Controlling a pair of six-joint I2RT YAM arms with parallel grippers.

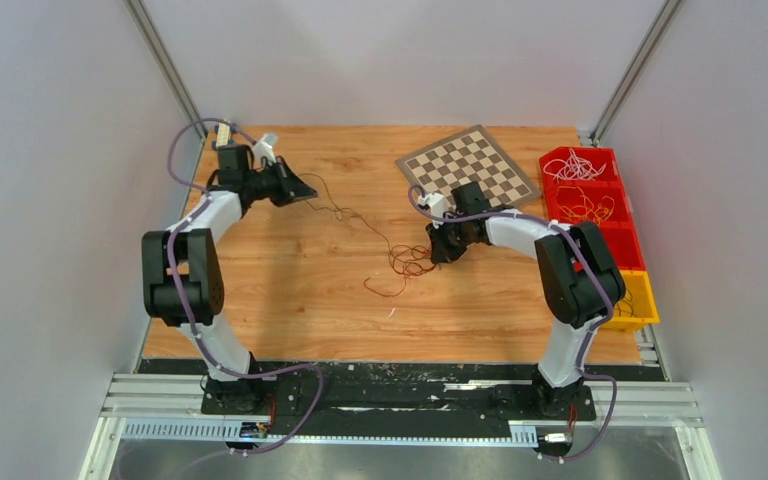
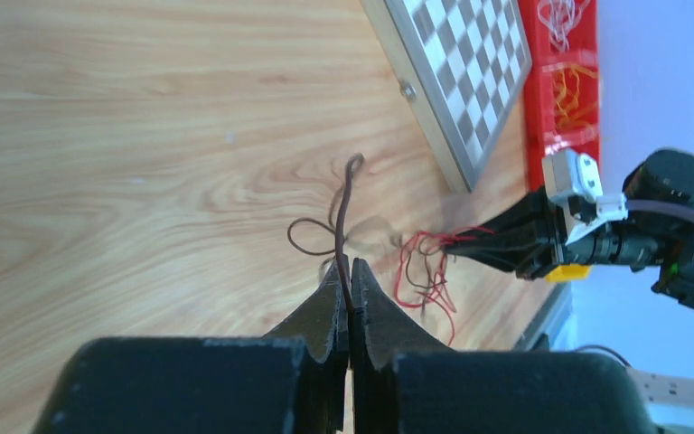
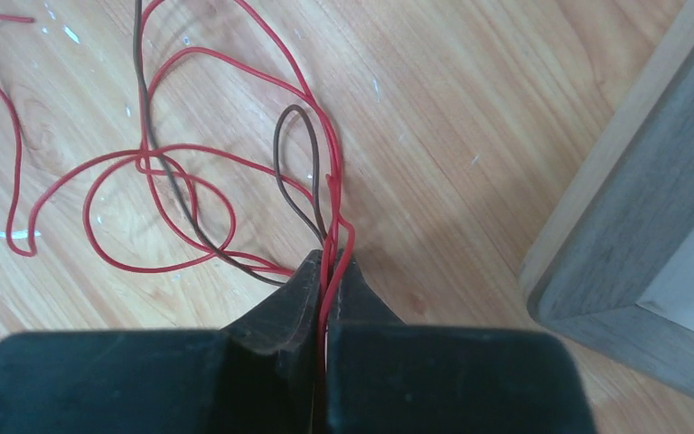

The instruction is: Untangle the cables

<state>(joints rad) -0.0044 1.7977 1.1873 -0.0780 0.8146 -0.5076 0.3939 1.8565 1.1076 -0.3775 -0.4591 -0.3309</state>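
A thin dark brown cable [image 1: 356, 217] runs across the wooden table from my left gripper [image 1: 310, 194] to a small tangle of red cable [image 1: 406, 264] at mid-table. In the left wrist view the left gripper [image 2: 345, 268] is shut on the end of the brown cable [image 2: 342, 210], which rises off the wood. My right gripper [image 1: 433, 256] sits at the tangle's right side. In the right wrist view the right gripper [image 3: 330, 262] is shut on a fold of the red cable [image 3: 336, 163]. A brown cable loop [image 3: 294, 108] lies just ahead of it, crossing the red loops.
A chessboard [image 1: 470, 165] lies at the back right, its grey frame [image 3: 633, 226] close beside the right gripper. Red bins [image 1: 585, 190] holding more thin wires and a yellow bin [image 1: 632, 296] line the table's right edge.
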